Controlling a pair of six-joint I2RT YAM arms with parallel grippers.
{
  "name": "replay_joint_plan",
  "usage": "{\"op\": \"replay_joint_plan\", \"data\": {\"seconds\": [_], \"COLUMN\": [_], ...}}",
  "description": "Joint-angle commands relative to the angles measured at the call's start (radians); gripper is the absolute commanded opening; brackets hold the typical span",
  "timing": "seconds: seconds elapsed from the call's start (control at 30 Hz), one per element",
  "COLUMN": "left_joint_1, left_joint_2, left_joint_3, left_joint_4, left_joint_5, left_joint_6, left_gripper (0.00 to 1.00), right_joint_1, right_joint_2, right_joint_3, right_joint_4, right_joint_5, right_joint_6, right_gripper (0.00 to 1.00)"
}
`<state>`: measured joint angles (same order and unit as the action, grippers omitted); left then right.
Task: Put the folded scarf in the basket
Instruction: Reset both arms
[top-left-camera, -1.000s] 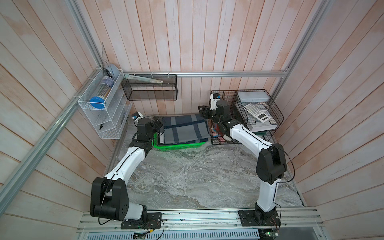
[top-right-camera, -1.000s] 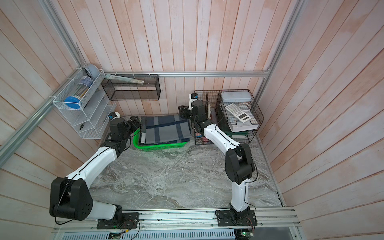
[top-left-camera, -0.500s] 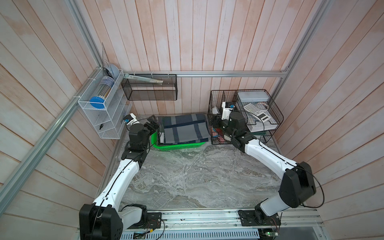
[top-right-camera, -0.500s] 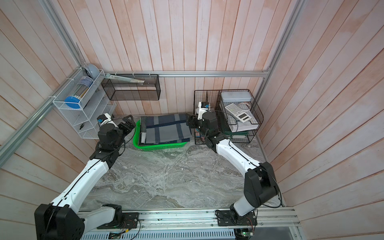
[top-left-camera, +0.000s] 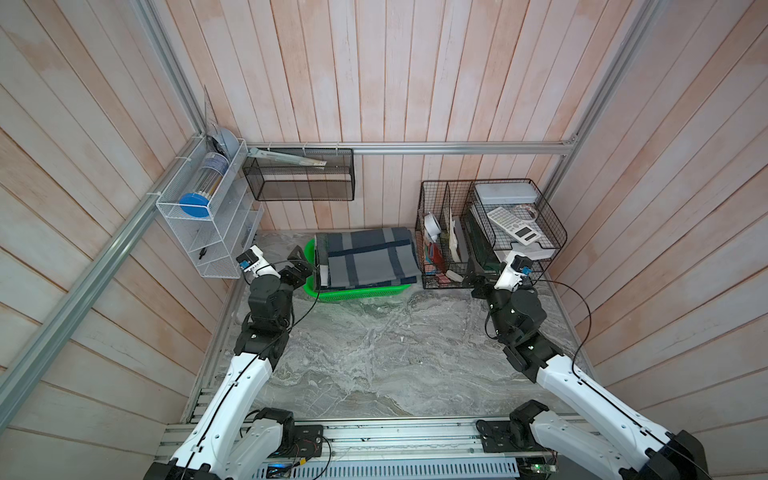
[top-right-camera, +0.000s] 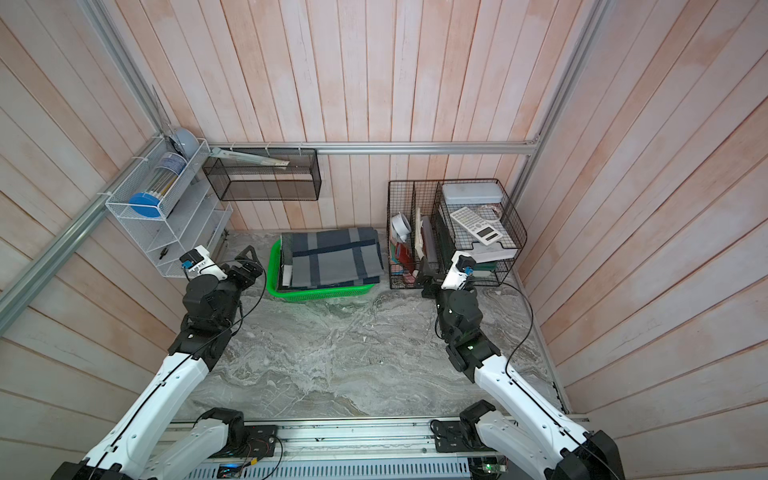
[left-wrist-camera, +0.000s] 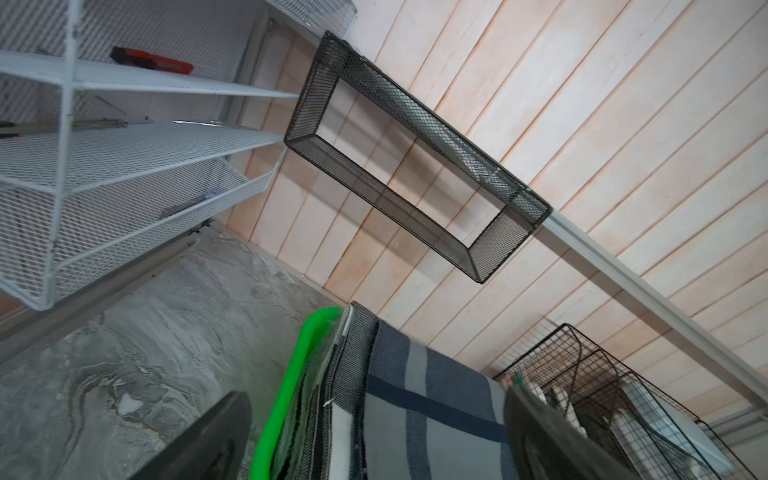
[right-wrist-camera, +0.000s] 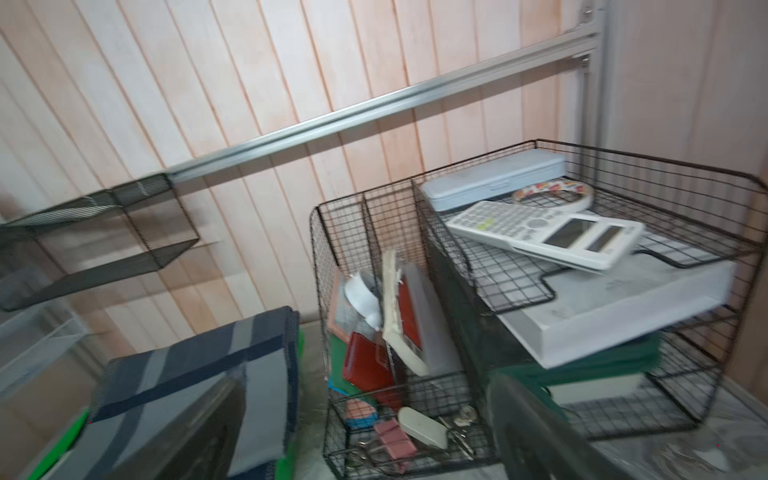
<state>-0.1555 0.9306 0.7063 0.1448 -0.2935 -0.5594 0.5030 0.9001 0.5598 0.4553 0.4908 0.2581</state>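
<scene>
My left gripper (top-left-camera: 305, 264) and right gripper (top-left-camera: 478, 275) stand spread and empty, flanking the far basket (top-left-camera: 357, 292), where the soft, light scarf (top-left-camera: 365, 257) lies folded; I'd pinch its layered edges.

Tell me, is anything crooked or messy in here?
A little. The folded grey-and-navy plaid scarf bulges above the rim of the bright green plastic basket instead of sitting down inside it. The white calculator lies slantwise on the top tray of the black wire organizer.

scarf (top-right-camera: 332, 259): folded, lying in basket (top-right-camera: 318, 293) | left gripper (top-right-camera: 248, 264): jaws apart, just beside basket | right gripper (top-right-camera: 427, 277): at wire organizer (top-right-camera: 457, 181)
</scene>
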Motion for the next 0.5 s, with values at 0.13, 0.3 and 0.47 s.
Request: {"op": "replay_joint_plan", "data": {"seconds": [0.13,0.3,0.47], "left_joint_1": [-0.002,0.005,0.013], "left_joint_2": [-0.023,0.067,0.17], "left_joint_3": [-0.183,-0.275,-0.374], "left_joint_4": [0.176,0.332,0.579], "left_joint_5": [-0.325,-0.438,-0.461], "left_joint_6": [0.108,0.233,0.362], "left_gripper": [1.0,1.0,1.0], "right_joint_1": [-0.012,-0.105,-0.2], "right_joint_2": [-0.075,-0.018,0.056], "right_joint_3": [-0.31,-0.403,-0.41], "right_joint_4": [0.392,0.504,0.477], "right_joint_5": [0.175,0.204,0.223], "right_joint_6": [-0.279,-0.216,-0.191], "right_gripper": [0.98,0.98,0.98]}}
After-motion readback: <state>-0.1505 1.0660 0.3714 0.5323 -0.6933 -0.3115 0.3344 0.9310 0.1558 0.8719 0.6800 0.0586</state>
